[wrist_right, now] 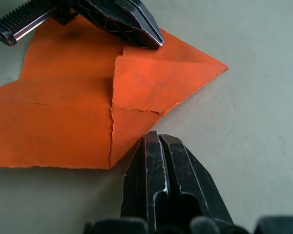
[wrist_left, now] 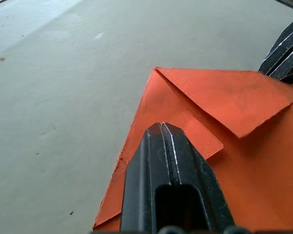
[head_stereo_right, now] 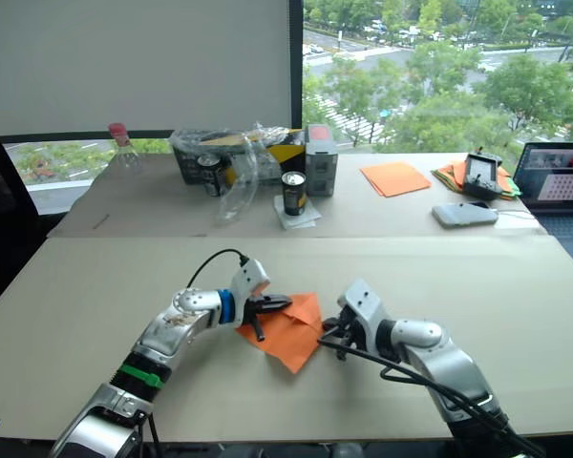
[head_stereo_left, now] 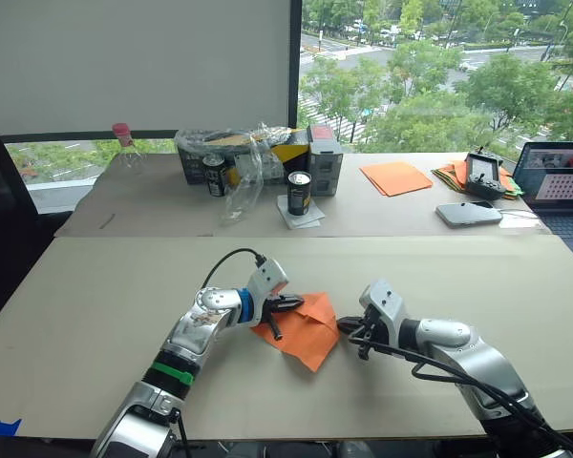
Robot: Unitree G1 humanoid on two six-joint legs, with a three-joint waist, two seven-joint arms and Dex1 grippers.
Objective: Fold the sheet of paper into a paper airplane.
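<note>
Paper (head_stereo_left: 306, 329): orange, partly folded, flat on the near table (head_stereo_left: 95, 305); corner flaps turned in to a point, creases showing.
Left gripper (head_stereo_left: 288, 303): tip on the paper's upper left part; in the left wrist view its fingers (wrist_left: 168, 161) are pressed together on the orange surface; the other black fingers, at the top right, are the right gripper's.
Right gripper (head_stereo_left: 349, 325): just right of the paper, at its right edge; fingers (wrist_right: 158, 168) closed against each other, tip beside the folded flap, holding nothing.
Orange sheets (head_stereo_left: 395, 177): smooth, far table, well behind the paper and to the right.
Can (head_stereo_left: 299, 192): far table, straight behind the paper.
Laptop (head_stereo_left: 559, 181): far right of the paper.
</note>
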